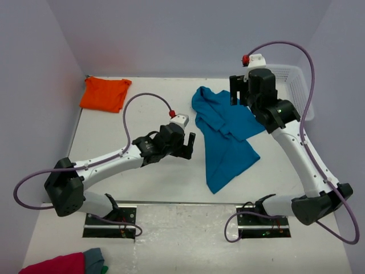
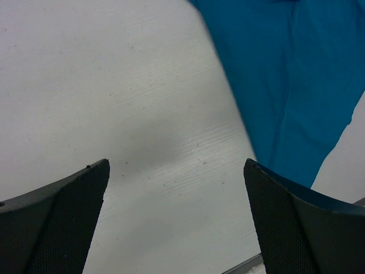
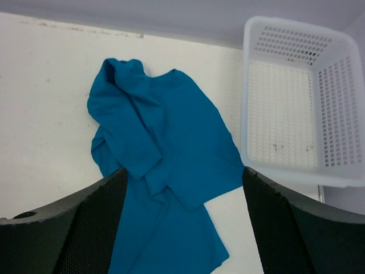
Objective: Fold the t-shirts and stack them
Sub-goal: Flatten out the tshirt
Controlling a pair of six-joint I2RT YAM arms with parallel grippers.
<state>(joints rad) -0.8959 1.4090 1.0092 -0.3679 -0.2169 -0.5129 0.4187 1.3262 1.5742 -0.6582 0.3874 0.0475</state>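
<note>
The left arm lay low and stretched out across the table (image 1: 142,182). The left gripper (image 1: 190,144) pointed toward the teal-blue t-shirt (image 1: 225,140), its jaws spread wide and empty over bare tabletop, with the shirt's edge just ahead near one finger. The right arm rose tall and bent forward. The right gripper (image 1: 239,94) was held high over the shirt's far end, jaws likewise wide apart and gripping nothing. The shirt lay rumpled mid-table, one sleeve folded across it, beside the white basket (image 1: 297,85). The orange t-shirt (image 1: 104,94) lay folded at the far left corner, well apart from both grippers.
</note>
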